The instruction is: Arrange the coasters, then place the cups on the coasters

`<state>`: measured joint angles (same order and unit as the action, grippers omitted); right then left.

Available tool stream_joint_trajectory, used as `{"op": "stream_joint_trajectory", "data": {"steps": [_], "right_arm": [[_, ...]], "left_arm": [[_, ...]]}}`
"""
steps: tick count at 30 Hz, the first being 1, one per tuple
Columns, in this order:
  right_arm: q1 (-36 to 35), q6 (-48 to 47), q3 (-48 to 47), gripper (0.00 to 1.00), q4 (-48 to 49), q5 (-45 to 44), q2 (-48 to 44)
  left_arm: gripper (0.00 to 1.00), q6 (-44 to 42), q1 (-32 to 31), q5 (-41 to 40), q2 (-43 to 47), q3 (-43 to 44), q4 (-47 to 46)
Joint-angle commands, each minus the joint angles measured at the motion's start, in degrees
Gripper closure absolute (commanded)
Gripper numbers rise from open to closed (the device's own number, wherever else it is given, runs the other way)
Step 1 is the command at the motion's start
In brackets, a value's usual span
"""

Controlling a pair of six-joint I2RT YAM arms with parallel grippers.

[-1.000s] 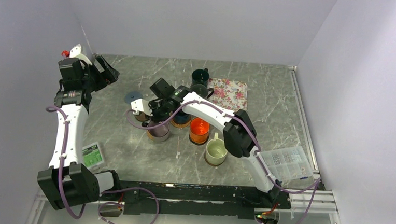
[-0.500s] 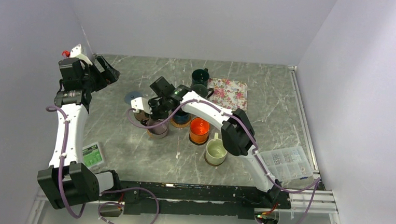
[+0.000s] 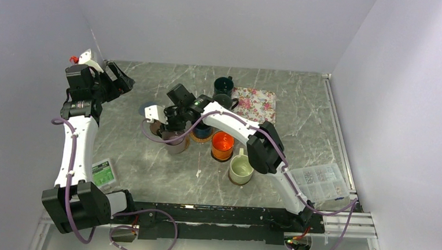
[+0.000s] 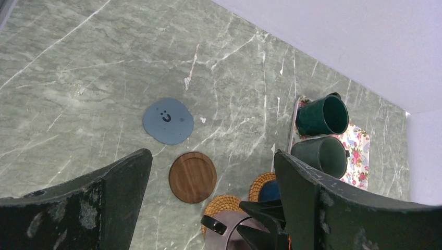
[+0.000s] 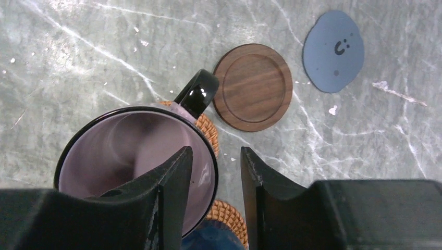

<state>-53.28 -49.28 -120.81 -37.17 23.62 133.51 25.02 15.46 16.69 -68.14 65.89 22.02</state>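
Note:
The mauve cup stands on a tan woven coaster. My right gripper is open astride its rim, one finger inside and one outside, with a gap showing. Beside it lie a bare dark brown coaster and a grey-blue coaster. The navy cup sits on the other woven coaster. The orange cup and cream cup stand nearer the front. Dark green and dark grey cups stand at the floral mat's edge. My left gripper hangs open and empty, high at the back left.
A floral mat lies at the back right of the cups. A clear plastic parts box sits at the front right, and a small green card at the front left. White walls close in the table on three sides.
My right gripper's jaws have parted and let go of the mauve cup's rim, and the arm has shifted slightly back. The left arm has stayed still.

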Motion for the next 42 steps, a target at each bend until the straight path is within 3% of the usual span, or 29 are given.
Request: {"op": "stream_joint_trajectory", "data": {"steps": [1, 7, 13, 19, 23, 27, 33, 42], "right_arm": [[0.1, 1.7, 0.0, 0.55, 5.1, -0.7, -4.7], [0.1, 9.3, 9.6, 0.52, 16.0, -2.4, -13.4], [-0.1, 27.3, 16.3, 0.44, 23.8, -11.8, -20.4], [-1.6, 45.3, 21.0, 0.39, 22.9, -18.9, -25.4], [-2.6, 59.9, 21.3, 0.39, 17.7, -28.3, -25.5], [-2.6, 70.7, 23.3, 0.39, 14.1, -31.7, -26.0], [-3.2, 77.2, 26.1, 0.39, 12.5, -35.9, -25.6], [-4.2, 78.7, 21.9, 0.43, 7.0, -39.4, -19.3]], "left_arm": [[0.06, 0.8, 0.3, 1.3, 0.1, 0.6, -2.1], [0.06, 0.9, 0.3, 1.6, 0.2, 0.5, -2.2], [0.06, 1.2, 0.3, 1.9, 0.2, 0.5, -2.4], [0.06, 1.3, 0.3, 2.1, 0.1, 0.4, -2.4], [0.06, 1.3, 0.3, 1.9, 0.2, 0.2, -2.5], [0.06, 1.4, 0.3, 2.2, 0.0, 0.0, -2.7], [0.06, 1.4, 0.3, 2.2, -0.1, 0.0, -2.7], [0.06, 1.5, 0.3, 2.4, -0.2, -0.1, -2.8]]}}
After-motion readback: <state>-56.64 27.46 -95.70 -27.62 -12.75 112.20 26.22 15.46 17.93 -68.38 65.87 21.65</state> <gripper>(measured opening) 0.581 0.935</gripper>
